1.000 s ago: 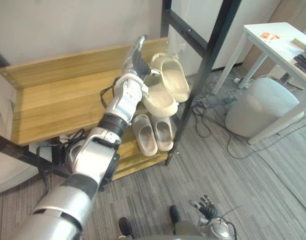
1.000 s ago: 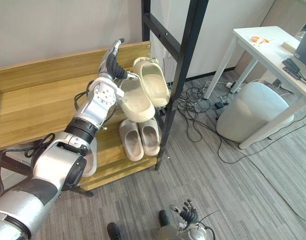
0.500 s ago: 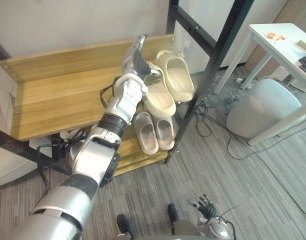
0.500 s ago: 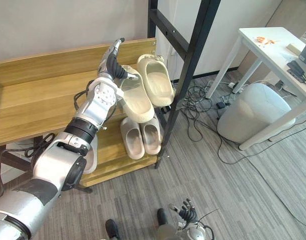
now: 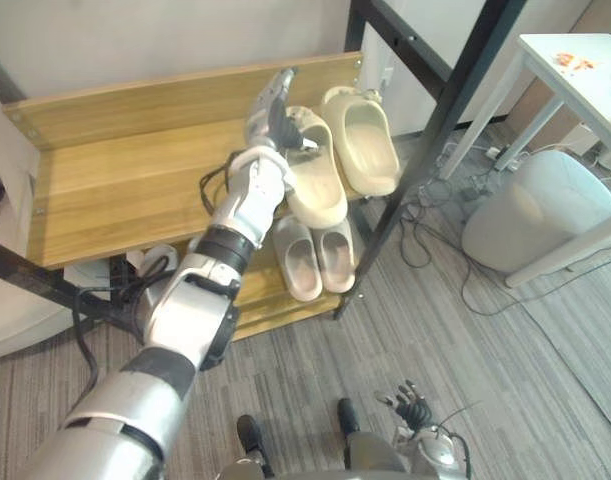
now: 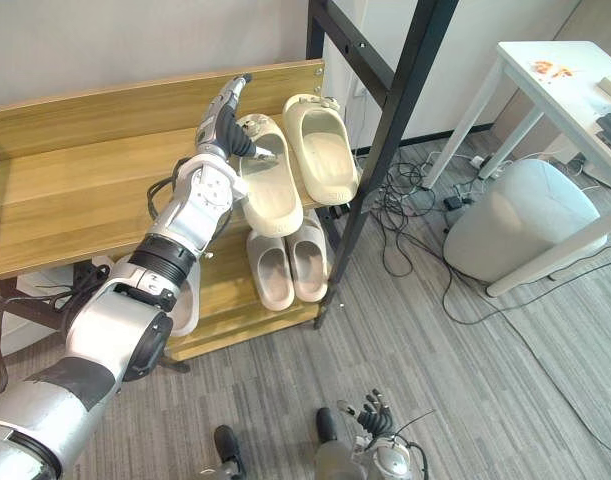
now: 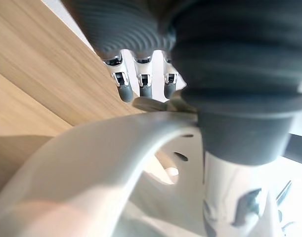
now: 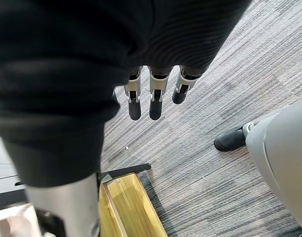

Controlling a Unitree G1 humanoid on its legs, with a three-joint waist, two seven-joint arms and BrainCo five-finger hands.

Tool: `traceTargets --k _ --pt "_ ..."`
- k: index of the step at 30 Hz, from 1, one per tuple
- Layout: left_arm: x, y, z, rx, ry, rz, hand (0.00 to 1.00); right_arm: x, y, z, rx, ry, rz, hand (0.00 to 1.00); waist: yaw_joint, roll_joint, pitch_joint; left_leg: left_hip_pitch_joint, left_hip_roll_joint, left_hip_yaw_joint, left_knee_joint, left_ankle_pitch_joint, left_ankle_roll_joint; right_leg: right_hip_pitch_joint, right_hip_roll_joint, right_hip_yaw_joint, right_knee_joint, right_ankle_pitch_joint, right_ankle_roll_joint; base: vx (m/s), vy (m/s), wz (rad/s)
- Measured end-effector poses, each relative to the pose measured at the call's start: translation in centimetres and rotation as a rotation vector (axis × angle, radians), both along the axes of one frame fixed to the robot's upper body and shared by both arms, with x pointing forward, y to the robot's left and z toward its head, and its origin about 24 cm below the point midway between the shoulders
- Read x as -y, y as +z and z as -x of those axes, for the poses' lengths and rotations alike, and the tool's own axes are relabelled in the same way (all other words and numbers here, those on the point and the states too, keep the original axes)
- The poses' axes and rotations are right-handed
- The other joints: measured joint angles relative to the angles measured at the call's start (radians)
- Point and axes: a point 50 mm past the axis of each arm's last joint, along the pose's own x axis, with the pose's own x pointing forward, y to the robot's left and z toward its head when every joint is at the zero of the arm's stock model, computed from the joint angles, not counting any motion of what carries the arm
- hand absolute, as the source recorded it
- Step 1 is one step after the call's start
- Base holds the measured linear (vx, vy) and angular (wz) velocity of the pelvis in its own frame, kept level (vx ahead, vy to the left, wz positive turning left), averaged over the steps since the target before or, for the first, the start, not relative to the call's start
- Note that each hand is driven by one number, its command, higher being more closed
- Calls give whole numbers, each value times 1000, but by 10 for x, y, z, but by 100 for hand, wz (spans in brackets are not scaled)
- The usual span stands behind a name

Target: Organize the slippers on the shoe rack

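1. The shoe rack (image 5: 115, 180) is a wooden one with two shelves and a back board, and it stands on a grey carpet floor (image 5: 505, 380).
2. The left arm reaches over the upper shelf, and the left hand (image 5: 273, 115) rests on the band of a cream slipper (image 5: 320, 190) at the shelf's right end.
3. In the left wrist view the fingers (image 7: 142, 89) curl over the outer side of the band. The thumb (image 6: 257, 150) is tucked into the slipper's opening, but the band is not pinched between them. One finger points up along the back board.
4. This cream slipper lies flat, with its band end toward the back board and its heel end reaching the shelf's front edge.
5. A second cream slipper (image 5: 370, 150) lies just beside it on the right. It faces the same way and sits a little farther back.
6. On the lower shelf, right under these two, a smaller pair of slippers (image 5: 300, 265) lies side by side.
7. A black metal post (image 5: 435, 130) slants past the rack's right end.
8. The right hand (image 6: 373, 418) hangs low over the carpet, well apart from the rack. Its fingers (image 8: 151, 103) are straight, slightly apart, and hold nothing.
9. To the right stands a white table whose tabletop (image 5: 585, 70) carries a few small items. A rounded grey stool (image 5: 535, 215) is under it, and loose cables (image 5: 425, 210) lie on the floor nearby.
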Motion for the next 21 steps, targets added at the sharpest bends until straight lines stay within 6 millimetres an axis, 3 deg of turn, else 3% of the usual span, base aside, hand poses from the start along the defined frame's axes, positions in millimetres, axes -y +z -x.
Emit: traceTargets --k 8,21 --pt "-1 13 -1 22 8 41 0 -1 2 -5 12 4 -1 0 8 -1 24 -6 0 -3 0 1 0 -5 -1 -3 2 1 -1 0 0 0" --pt "4 15 1 33 -3 99 0 -2 1 -4 10 11 -2 0 18 0 24 -4 0 -25 -5 2 2 10 -3 -26 2 1 -1 1 7 4"
